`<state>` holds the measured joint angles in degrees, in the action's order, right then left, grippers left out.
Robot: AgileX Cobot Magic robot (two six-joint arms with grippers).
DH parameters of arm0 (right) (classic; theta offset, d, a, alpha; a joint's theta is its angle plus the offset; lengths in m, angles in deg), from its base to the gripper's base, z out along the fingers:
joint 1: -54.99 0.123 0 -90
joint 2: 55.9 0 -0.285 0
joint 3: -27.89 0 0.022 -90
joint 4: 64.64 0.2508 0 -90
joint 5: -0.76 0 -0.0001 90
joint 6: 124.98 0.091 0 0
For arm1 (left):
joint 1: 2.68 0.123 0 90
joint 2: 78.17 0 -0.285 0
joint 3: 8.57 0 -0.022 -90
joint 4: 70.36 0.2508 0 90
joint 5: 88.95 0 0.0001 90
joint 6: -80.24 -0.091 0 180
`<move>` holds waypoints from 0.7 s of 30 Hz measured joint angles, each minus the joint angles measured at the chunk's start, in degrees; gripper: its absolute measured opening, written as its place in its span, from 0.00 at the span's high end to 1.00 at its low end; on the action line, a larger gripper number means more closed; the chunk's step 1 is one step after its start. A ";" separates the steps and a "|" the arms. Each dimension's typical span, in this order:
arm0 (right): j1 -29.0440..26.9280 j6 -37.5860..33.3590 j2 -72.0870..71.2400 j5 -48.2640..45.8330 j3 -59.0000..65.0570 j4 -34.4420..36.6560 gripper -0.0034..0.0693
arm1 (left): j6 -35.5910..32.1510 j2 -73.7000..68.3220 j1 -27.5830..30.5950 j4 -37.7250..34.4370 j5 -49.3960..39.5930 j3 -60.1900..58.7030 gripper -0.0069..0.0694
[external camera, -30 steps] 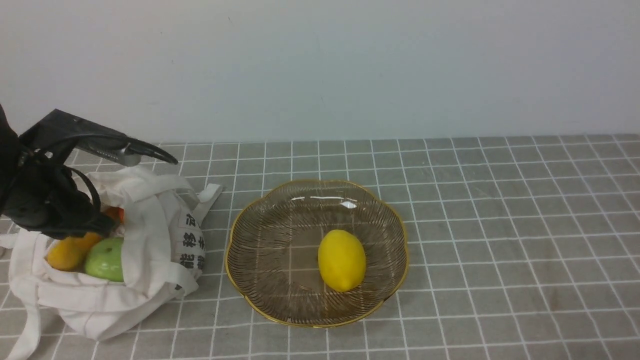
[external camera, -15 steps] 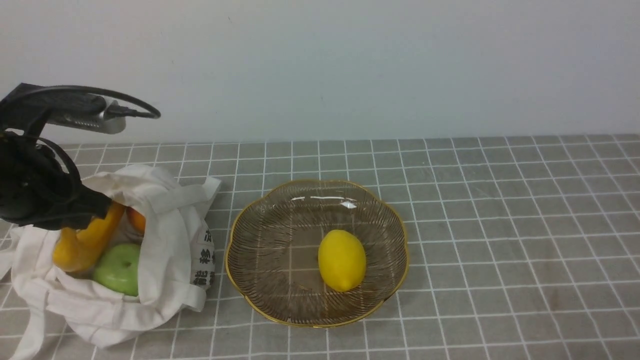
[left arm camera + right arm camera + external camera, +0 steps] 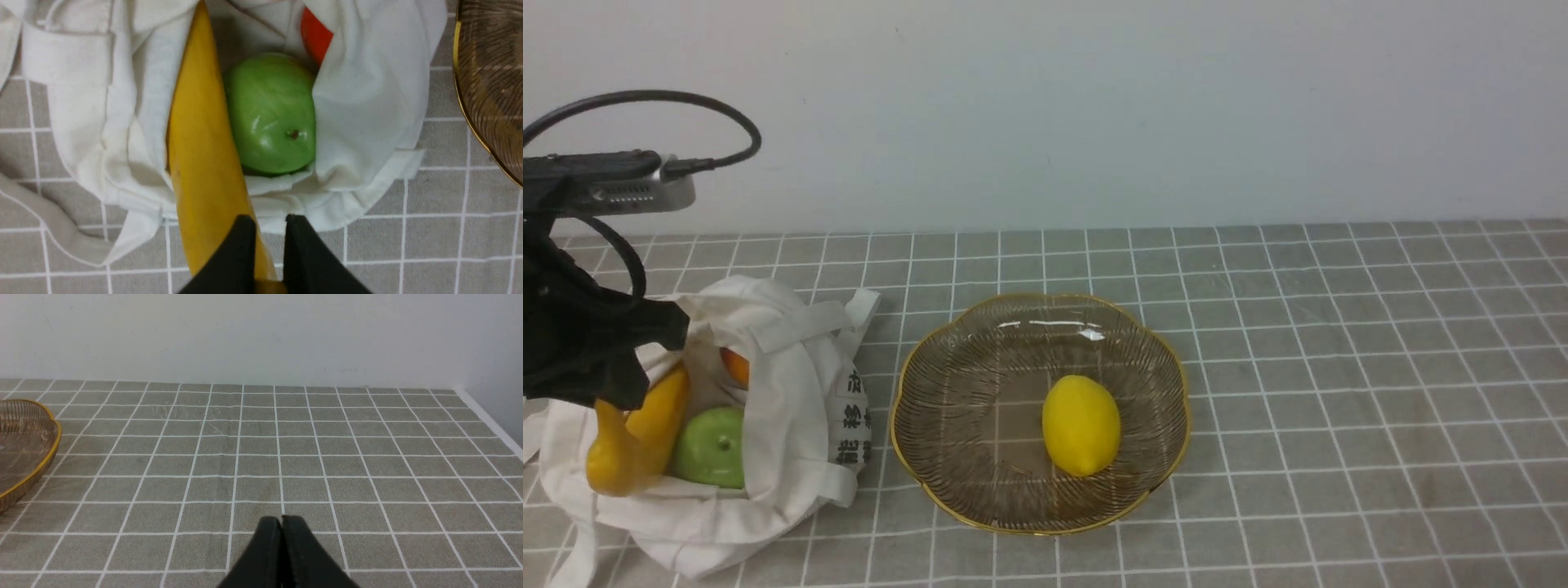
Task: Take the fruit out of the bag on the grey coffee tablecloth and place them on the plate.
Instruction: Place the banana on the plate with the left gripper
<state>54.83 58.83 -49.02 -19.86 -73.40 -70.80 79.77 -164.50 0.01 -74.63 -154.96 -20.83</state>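
Yellow banana pinched at one end by left gripper, other end inside bag beside apple. You should lift straight up until it clears cloth, then carry to plate, lay beside lemon. Right gripper pressed together, empty.

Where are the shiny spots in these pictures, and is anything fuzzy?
Front view: white glare streaks sit on the far inner wall of the plate, and the whole picture looks a little soft. Left wrist view: small bright glints show on the green apple, while the banana beside it looks matte; both are fairly sharp. Right wrist view: the light is even on the tablecloth, with no glare.
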 joint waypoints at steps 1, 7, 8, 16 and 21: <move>0.00 0.00 0.00 0.00 0.00 0.00 0.97 | 0.47 0.00 0.00 -0.13 -1.19 0.60 0.82; 0.00 0.00 0.00 0.00 0.00 0.00 0.97 | 1.69 0.00 0.00 -2.57 -4.32 3.73 0.82; 0.00 0.00 0.00 0.00 0.00 0.00 0.97 | 1.20 0.00 0.00 -4.56 -4.31 4.42 0.82; 0.00 0.00 0.00 0.00 0.00 0.00 0.97 | -3.60 0.70 -5.23 -16.86 -4.33 4.70 0.82; 0.00 0.00 0.00 0.00 0.00 0.00 0.97 | -7.18 0.70 -10.67 -21.28 -4.38 4.70 0.82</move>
<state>54.83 58.83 -49.02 -19.86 -73.40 -70.80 72.58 -163.80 -10.66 -95.91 -159.34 -16.13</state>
